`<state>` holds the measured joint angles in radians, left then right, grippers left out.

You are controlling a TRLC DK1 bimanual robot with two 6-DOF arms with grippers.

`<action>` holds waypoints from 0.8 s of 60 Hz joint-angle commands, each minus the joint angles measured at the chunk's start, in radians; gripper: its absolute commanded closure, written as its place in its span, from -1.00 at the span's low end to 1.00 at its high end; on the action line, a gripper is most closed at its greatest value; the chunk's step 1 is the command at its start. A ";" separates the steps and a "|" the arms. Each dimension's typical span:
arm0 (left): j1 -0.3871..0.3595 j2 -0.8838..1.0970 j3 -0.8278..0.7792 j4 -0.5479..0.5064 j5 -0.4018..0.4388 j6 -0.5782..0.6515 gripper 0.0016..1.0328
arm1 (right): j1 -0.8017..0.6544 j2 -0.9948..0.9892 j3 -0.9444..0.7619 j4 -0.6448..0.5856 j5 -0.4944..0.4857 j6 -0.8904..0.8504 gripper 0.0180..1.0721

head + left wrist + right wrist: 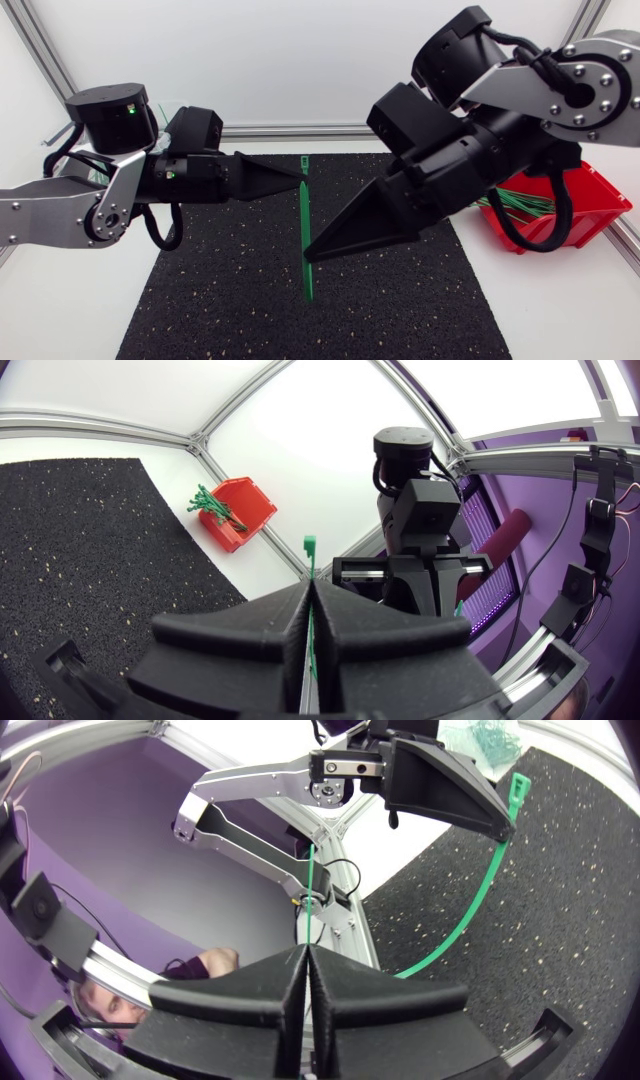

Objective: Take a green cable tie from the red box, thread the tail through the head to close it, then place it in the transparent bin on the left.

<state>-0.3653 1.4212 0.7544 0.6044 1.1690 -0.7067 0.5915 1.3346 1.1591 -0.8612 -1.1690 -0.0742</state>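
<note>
Over the mat (200, 300), left pincer (301, 178) and right pincer (310, 254) pinch the cable tie (305, 215).

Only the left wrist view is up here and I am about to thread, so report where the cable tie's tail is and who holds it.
Observer: The right gripper is shut on the green cable tie partway down its strap. The tail pokes out past its fingertips.
Operator: Confirm the loop is not closed.
Observer: Not closed. The tail is well apart from the head, and the strap runs between the right gripper and the left gripper.
Operator: Give me the drop-off.
Observer: The transparent bin shows in the right wrist view beyond the left gripper, and green ties seem to be inside it.
</note>
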 commanded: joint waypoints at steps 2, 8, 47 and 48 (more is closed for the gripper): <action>0.002 -0.028 -0.023 0.020 0.000 -0.039 0.94 | -0.016 0.071 0.070 -0.130 -0.072 -0.012 0.89; 0.000 -0.041 -0.026 0.024 0.000 -0.043 0.94 | -0.024 0.141 0.129 -0.291 -0.158 -0.067 0.89; -0.035 -0.077 -0.072 0.089 -0.048 -0.037 0.94 | -0.082 0.276 0.246 -0.547 -0.297 -0.088 0.89; -0.035 -0.077 -0.073 0.089 -0.048 -0.036 0.94 | -0.087 0.278 0.244 -0.549 -0.299 -0.088 0.89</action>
<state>-0.3935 1.3598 0.7116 0.6731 1.1252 -0.7265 0.5205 1.5845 1.3991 -1.3872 -1.4483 -0.1429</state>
